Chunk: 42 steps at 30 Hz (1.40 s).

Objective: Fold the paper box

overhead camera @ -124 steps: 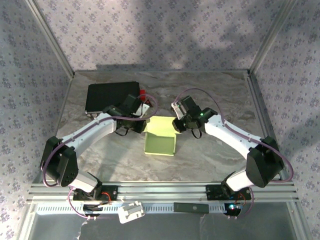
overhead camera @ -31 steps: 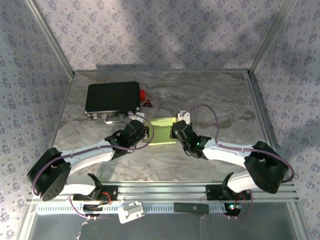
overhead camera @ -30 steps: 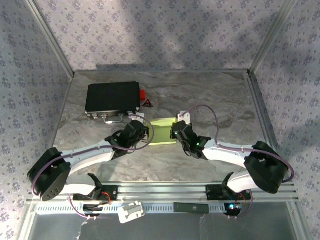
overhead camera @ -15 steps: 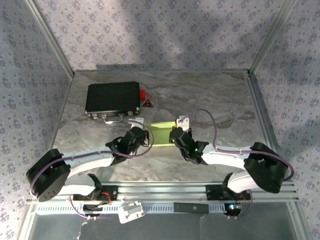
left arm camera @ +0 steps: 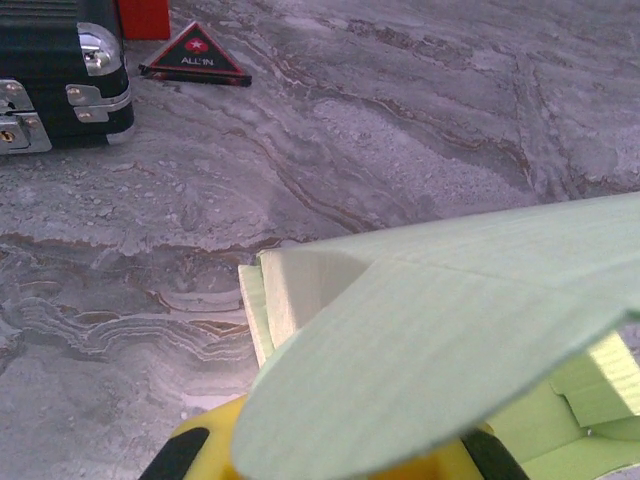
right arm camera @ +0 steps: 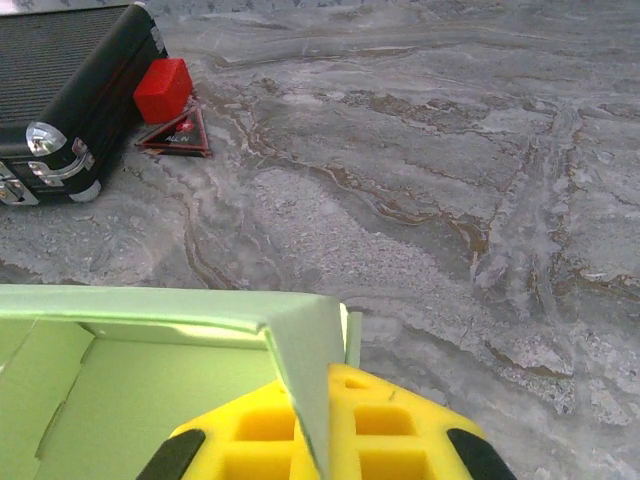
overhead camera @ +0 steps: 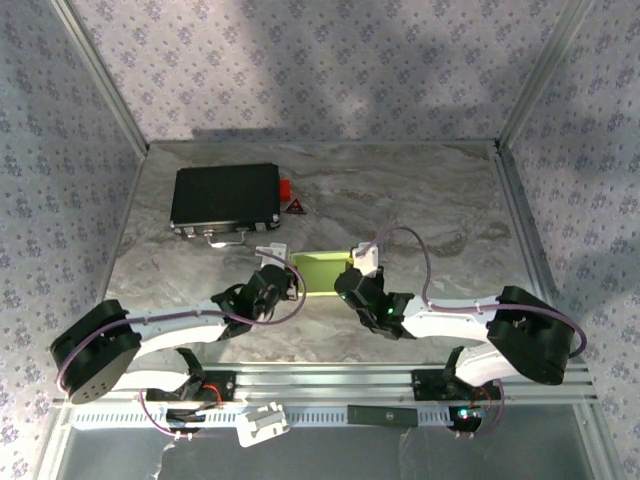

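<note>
The paper box (overhead camera: 320, 272), pale yellow-green, sits between both grippers near the table's middle front. My left gripper (overhead camera: 284, 282) is at its left end. In the left wrist view a wide rounded flap of the paper box (left arm camera: 440, 340) lies over my left gripper (left arm camera: 325, 445) and hides the jaw line; yellow fingers (left arm camera: 200, 450) show beneath it. My right gripper (overhead camera: 350, 282) is at the box's right end. In the right wrist view my right gripper (right arm camera: 322, 400) is shut on the box's upright side wall (right arm camera: 310, 370), with the open inside (right arm camera: 150, 390) to the left.
A black case (overhead camera: 224, 196) lies at the back left, with a red block (overhead camera: 285, 188) and a small triangular sign (overhead camera: 298, 208) beside its right end. Metal frame rails (overhead camera: 320, 380) run along the near edge. Bare marble table (overhead camera: 440, 220) lies to the right.
Both arms have drawn back toward the near edge, bringing the paper box with them. The box shows narrower from above than a second ago.
</note>
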Motion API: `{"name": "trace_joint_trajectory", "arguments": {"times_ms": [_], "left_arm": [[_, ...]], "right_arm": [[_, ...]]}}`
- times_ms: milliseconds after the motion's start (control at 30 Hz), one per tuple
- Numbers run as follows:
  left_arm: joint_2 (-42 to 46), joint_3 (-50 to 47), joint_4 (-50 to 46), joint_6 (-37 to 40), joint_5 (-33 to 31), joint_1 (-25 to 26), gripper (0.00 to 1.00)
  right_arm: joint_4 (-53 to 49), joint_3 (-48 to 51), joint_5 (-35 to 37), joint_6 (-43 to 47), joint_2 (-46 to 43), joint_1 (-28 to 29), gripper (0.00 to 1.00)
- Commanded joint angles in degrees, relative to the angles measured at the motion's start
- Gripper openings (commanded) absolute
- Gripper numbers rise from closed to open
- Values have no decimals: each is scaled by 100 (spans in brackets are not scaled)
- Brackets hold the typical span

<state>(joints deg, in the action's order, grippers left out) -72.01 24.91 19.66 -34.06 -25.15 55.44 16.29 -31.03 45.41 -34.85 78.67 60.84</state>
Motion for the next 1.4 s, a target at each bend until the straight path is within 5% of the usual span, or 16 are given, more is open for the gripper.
{"name": "trace_joint_trajectory", "arguments": {"times_ms": [0,633,1167,1367], "left_arm": [[-193,-125,-58,-185,-116,114,6],[-340,-200,-324,-537,-703,354,6],[-411,56,-807,-651,-979,433,5],[-350,265,-1089,-571,-1092,459,5]], "right_arm": [[-458,142,220,-289,-2,43,1],[-806,223,195,-473,-286,138,8],[-1970,-517,-881,-1005,-487,182,46],[-2329,-439,-1279,-982,-1191,320,47]]}}
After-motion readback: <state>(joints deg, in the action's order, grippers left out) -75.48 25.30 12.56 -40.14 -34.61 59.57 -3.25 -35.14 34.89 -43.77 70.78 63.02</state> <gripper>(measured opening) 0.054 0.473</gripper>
